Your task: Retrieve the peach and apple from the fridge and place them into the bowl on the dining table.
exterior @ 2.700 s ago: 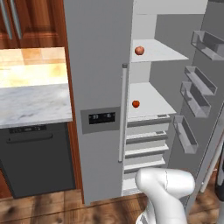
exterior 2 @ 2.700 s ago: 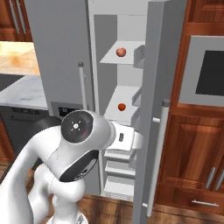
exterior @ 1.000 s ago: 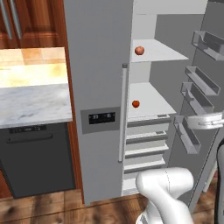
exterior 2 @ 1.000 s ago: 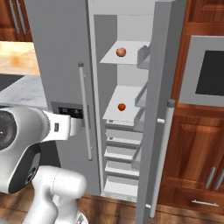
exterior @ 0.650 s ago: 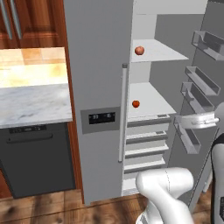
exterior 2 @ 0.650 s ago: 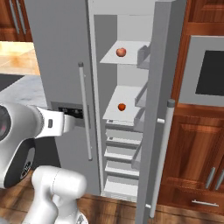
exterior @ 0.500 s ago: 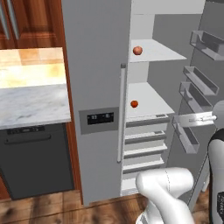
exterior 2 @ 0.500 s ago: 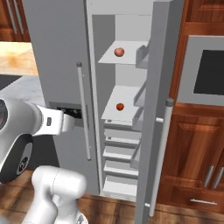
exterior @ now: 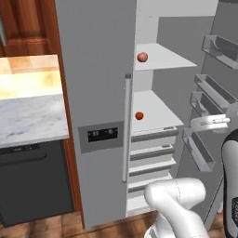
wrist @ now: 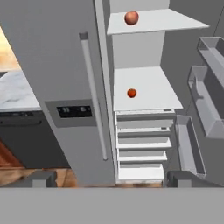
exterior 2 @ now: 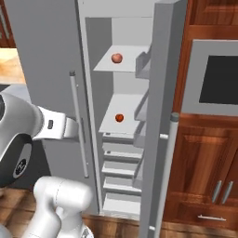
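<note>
Fridge (exterior: 95, 93) stands with its right door swung open, between a marble table (exterior: 28, 118) on the left and wood cabinets (exterior 2: 204, 158) on the right. Peach (wrist: 131, 18) sits on the upper white shelf, apple (wrist: 131, 92) on the shelf below. Pincer (wrist: 111, 179) released, grasping nothing, well short of both fruits.

three views toward open fridge (exterior: 102, 93)
</note>
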